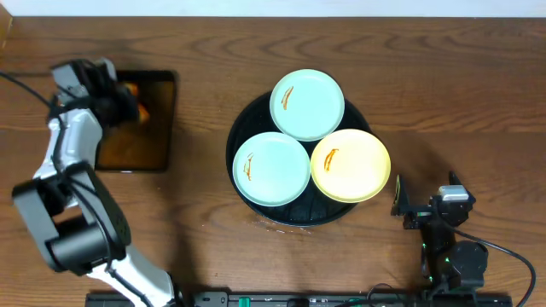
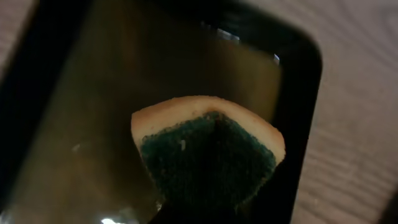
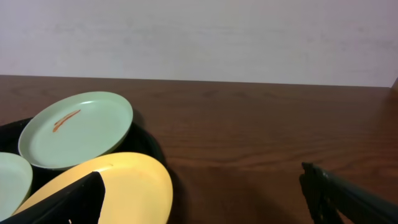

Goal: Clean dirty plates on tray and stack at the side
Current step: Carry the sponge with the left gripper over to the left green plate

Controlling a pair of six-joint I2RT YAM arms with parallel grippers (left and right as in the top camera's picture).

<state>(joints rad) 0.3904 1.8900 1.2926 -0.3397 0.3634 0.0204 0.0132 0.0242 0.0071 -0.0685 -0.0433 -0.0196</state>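
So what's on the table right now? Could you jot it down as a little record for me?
Round tray: black, holds all three plates
Plates: back mint plate, front mint plate, yellow plate, each with an orange smear
Left gripper: shut on a sponge, over the rectangular tray
Rectangular tray: black, brownish liquid inside
Right gripper: open, empty, beside the round tray
Stacked at the side: no plate yet

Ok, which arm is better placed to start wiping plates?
Left, probably: the left gripper holds the sponge over the rectangular tray; the right gripper is open and empty beside the yellow plate.
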